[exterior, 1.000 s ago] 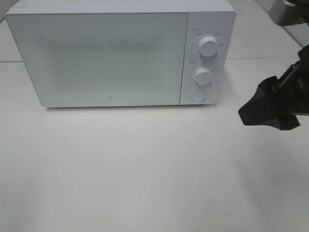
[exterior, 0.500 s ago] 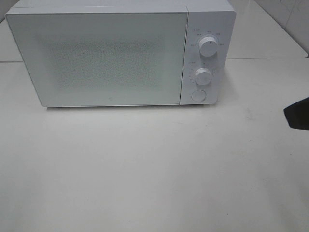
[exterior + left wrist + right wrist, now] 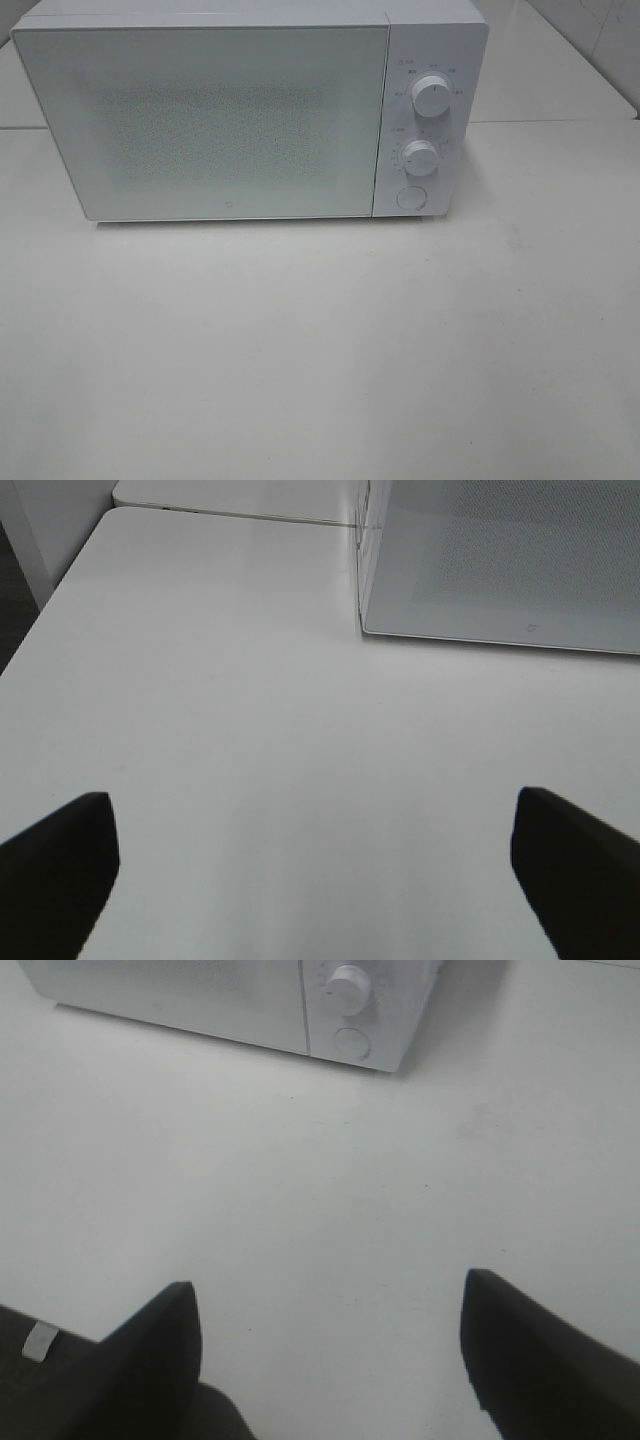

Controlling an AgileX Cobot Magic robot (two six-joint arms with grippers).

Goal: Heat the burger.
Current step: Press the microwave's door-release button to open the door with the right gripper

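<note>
The burger is out of view in every frame. A white microwave (image 3: 250, 110) stands at the back of the table with its door (image 3: 205, 120) closed; two dials (image 3: 432, 97) and a round button (image 3: 410, 197) sit on its right panel. Neither arm shows in the exterior high view. In the left wrist view my left gripper (image 3: 315, 865) is open over bare table, the microwave's (image 3: 500, 560) front corner some way ahead of it. My right gripper (image 3: 330, 1345) is open as well, above the table in front of the microwave's (image 3: 350, 1010) control panel.
The white table (image 3: 320, 350) stretches in front of the microwave. The left wrist view shows the table's edge (image 3: 40, 620) with darker floor beyond, and a seam (image 3: 230, 513) to a second tabletop behind.
My right arm has pulled back to the right and left the exterior high view; a second ago it hung beside the microwave's right side. The microwave has not moved.
</note>
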